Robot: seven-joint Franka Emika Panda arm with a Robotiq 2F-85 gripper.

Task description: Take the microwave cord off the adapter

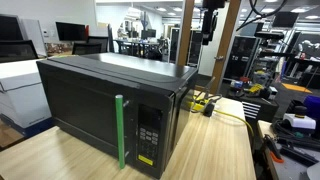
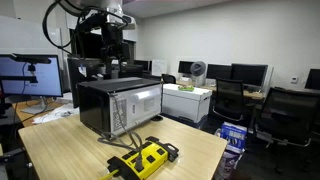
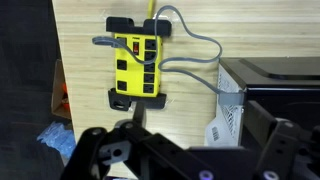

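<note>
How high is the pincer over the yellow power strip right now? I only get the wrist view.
Observer: High. In an exterior view the pincer hangs above the level of the microwave top, with the yellow power strip on the table below.
Reviewer: Which way does the microwave's door face?
Observer: Away from the strip; its green door handle is on the opposite side.
</note>
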